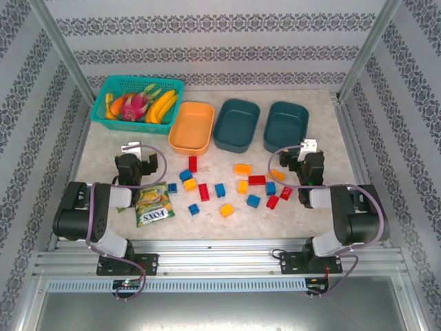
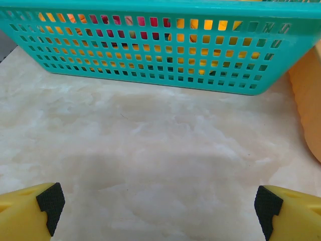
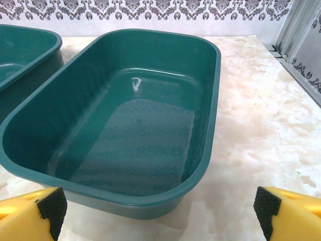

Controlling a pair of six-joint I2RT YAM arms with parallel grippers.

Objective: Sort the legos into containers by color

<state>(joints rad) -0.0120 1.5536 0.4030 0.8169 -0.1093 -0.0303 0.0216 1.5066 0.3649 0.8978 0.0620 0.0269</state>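
The table (image 1: 227,224) is cream with faint marbling. The walls (image 1: 207,41) are white with grey floral bands. One tub (image 1: 191,127) is orange and the two other tubs (image 1: 236,124) are dark teal. The bricks (image 1: 257,180) are red, blue and orange-yellow. The packet (image 1: 155,205) is green with yellow. The mesh basket (image 1: 138,101) is bright teal, and the fruit (image 1: 162,105) in it is yellow, orange and pink. The left gripper (image 2: 160,213) and the right gripper (image 3: 160,213) have yellow fingers (image 2: 20,216) with black pads (image 2: 50,201).
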